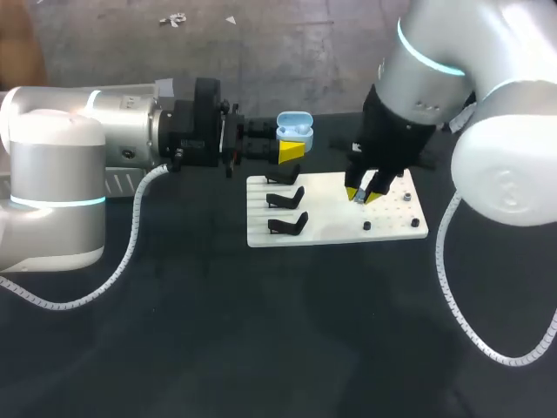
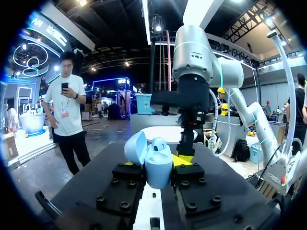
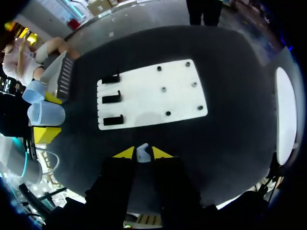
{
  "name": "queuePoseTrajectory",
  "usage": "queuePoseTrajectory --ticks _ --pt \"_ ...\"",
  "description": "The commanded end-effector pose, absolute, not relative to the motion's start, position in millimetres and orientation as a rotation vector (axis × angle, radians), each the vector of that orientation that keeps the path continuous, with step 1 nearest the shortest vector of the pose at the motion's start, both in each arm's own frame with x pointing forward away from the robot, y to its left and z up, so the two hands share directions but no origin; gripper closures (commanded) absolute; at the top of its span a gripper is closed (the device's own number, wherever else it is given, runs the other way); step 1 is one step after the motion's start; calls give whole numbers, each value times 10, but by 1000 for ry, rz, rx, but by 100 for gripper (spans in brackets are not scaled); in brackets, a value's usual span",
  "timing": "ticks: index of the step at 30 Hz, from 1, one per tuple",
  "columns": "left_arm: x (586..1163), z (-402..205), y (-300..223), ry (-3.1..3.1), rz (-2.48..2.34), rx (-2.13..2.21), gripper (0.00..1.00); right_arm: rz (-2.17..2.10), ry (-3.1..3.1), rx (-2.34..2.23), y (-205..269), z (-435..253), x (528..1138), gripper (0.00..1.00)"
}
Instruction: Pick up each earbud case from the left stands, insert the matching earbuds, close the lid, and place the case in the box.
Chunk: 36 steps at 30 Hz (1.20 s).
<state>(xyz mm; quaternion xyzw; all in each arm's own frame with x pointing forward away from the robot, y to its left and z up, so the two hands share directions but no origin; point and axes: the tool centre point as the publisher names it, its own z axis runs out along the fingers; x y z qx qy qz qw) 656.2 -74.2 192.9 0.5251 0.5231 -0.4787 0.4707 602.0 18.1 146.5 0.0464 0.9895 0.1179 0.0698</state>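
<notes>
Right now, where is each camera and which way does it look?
Head view: above, behind, looking down at the table; left arm and right arm show.
Left wrist view: on that wrist, facing the right arm past the left gripper holding the earbud case.
Right wrist view: on that wrist, facing down at the white board; right gripper holds an earbud.
All share the earbud case.

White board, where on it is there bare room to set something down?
Free: the middle strip of the white board, between the black stands and the pegs, and the dark table in front of it. Crowded: the peg side under the right gripper, and the far left corner by the left gripper.
</notes>
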Motion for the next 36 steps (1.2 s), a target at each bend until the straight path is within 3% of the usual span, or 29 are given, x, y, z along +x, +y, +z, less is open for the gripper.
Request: queuePoseTrajectory --ticks 1,36 --pt "6557 1917 -741 1276 -1170 1282 100 354 3000 80 244 1685 5954 100" --pt "6557 1917 -741 1276 -1170 1282 100 350 2852 -534 868 2642 6184 100"
